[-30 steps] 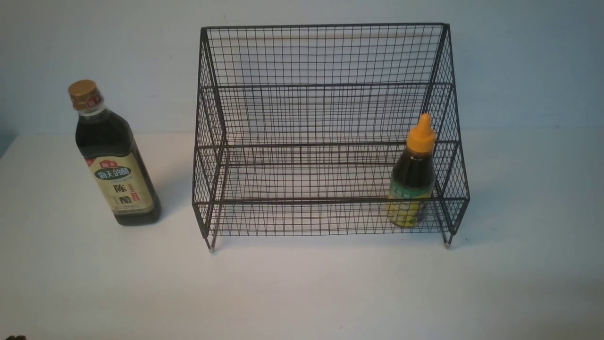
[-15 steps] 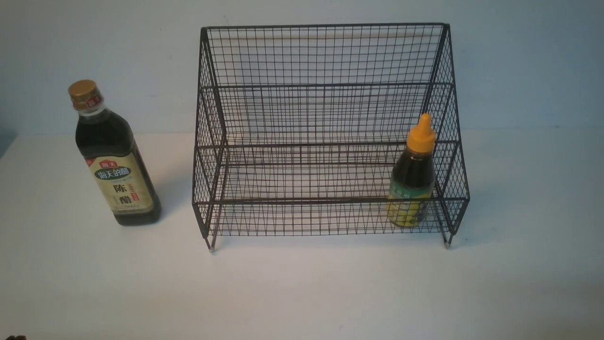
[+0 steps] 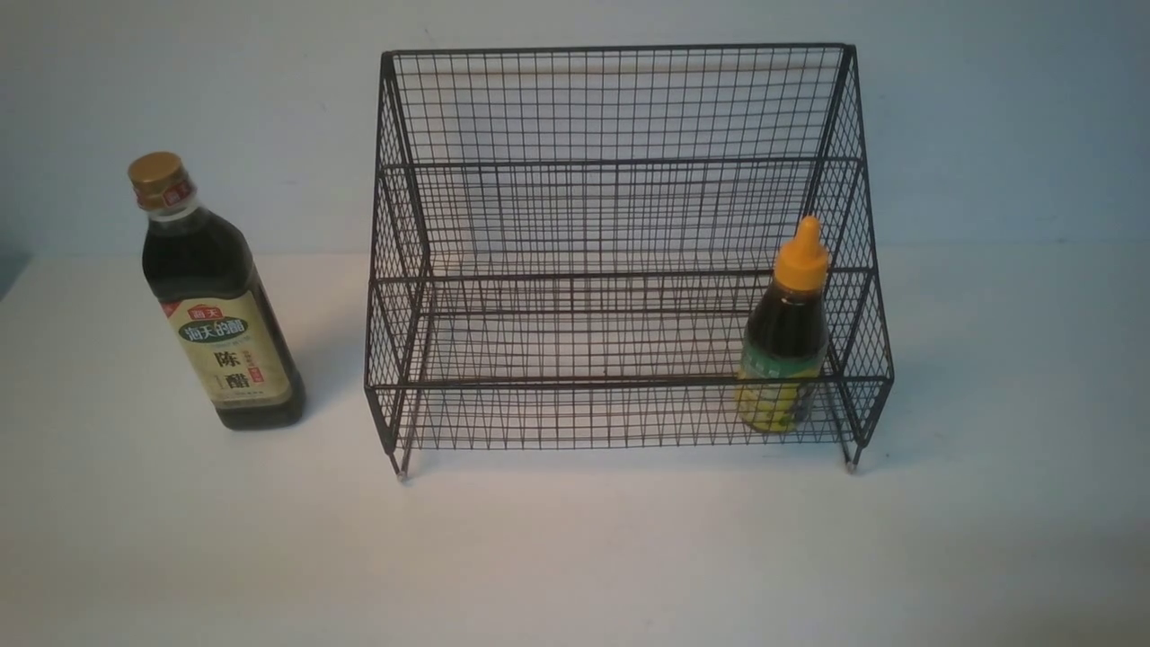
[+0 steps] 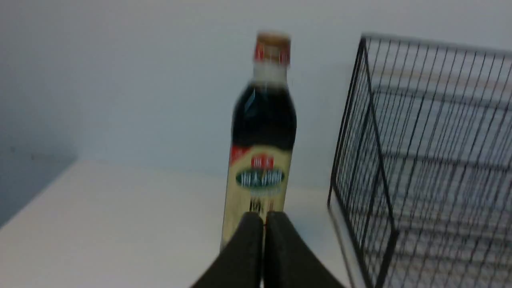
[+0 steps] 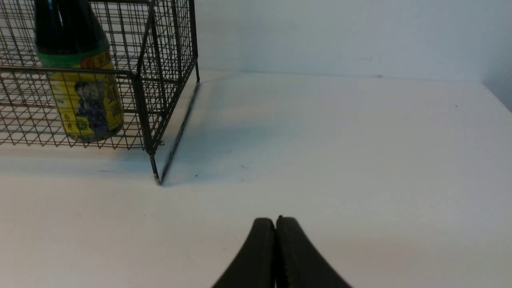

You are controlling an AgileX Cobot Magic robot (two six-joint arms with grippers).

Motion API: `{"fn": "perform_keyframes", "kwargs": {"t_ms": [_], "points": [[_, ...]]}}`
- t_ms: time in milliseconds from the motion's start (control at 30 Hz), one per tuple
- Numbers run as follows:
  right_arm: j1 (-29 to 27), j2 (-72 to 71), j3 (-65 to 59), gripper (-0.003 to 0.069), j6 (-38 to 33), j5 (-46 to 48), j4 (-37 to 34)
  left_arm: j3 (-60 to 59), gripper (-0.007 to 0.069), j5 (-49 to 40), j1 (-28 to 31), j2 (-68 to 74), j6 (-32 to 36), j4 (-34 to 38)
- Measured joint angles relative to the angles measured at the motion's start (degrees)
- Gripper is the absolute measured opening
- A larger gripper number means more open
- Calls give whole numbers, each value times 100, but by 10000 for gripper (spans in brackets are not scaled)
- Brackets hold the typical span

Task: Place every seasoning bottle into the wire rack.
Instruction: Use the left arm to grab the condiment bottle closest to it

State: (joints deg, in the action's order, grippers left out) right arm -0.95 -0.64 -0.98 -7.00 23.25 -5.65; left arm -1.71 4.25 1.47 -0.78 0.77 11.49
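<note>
The tall bottle [image 3: 218, 305] stands upright on the surface [image 3: 575, 548], just left of the wire rack [image 3: 611, 162] and outside it. In the left wrist view it rises straight ahead of the left jaws, which are pressed together, empty and not touching it. The short bottle [image 3: 784, 341] stands upright in the rack's lowest tier, at its right end. The right jaws, also closed on nothing, sit well apart from it, over bare surface.

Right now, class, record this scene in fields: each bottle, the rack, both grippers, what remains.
gold-capped vinegar bottle: upright on table, left of wire rack, outside it
orange-capped bottle: upright inside rack, lowest tier, right end
left gripper: shut, empty, facing the vinegar bottle
right gripper: shut, empty, apart from rack
remaining: vinegar bottle into rack
</note>
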Motion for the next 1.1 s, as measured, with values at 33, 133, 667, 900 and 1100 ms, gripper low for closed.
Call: {"fn": "perform_keyframes", "kwargs": {"t_ms": [33, 133, 667, 900, 1100], "points": [[0, 0, 0, -15, 0, 0, 0, 0, -5, 632, 0, 0, 12, 28], [0, 0, 0, -15, 0, 0, 0, 0, -5, 1751, 0, 25, 12, 29], [0, 0, 0, -15, 0, 0, 0, 1565, 69, 3212, 0, 4287, -405, -1452], [0, 0, 0, -15, 43, 0, 0, 2134, 310, 4152, 0, 5969, -747, -1683], [0, 0, 0, -15, 113, 0, 0, 2597, 496, 4313, 0, 6762, -775, -1643]]}}
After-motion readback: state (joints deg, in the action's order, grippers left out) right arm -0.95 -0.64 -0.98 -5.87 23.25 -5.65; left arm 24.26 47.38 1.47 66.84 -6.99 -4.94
